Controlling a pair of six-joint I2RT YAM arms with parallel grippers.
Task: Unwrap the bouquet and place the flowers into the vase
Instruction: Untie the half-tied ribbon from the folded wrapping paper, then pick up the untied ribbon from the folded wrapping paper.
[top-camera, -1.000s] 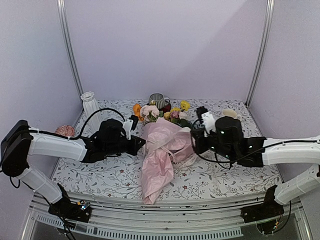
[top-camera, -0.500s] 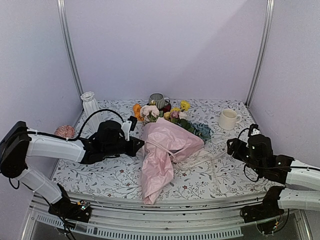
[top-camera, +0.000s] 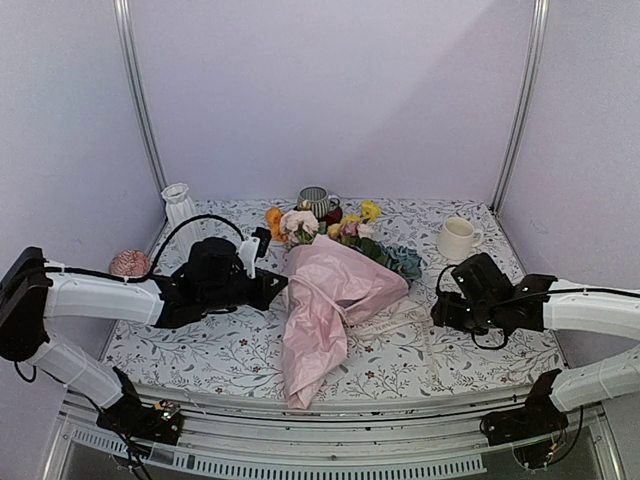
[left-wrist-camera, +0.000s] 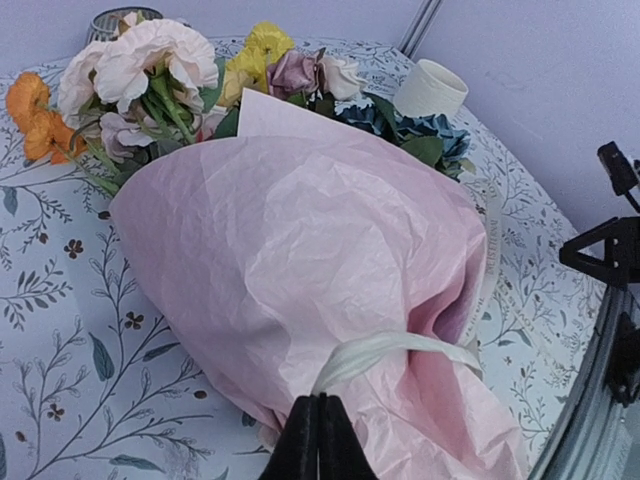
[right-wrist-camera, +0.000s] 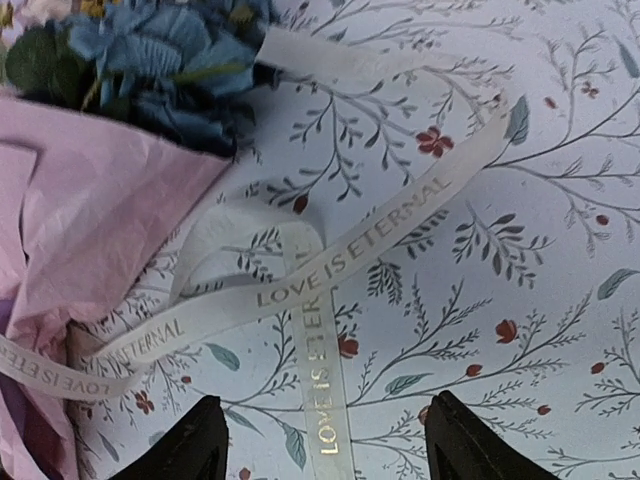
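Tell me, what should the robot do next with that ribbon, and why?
Probably lower the right gripper and close it on the loose ribbon lying on the table between its open fingers. The ribbon is looped round the bouquet, so the flowers cannot come out yet, and the shut left gripper sits by that loop.

Lab test booth, plain walls (top-camera: 330, 90), metal posts (top-camera: 138, 100)

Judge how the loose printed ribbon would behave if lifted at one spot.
Probably floppy: the ribbon lies in flat, loose loops on the table. Likely very light, being thin. Pulling may tug the bouquet, which it wraps.
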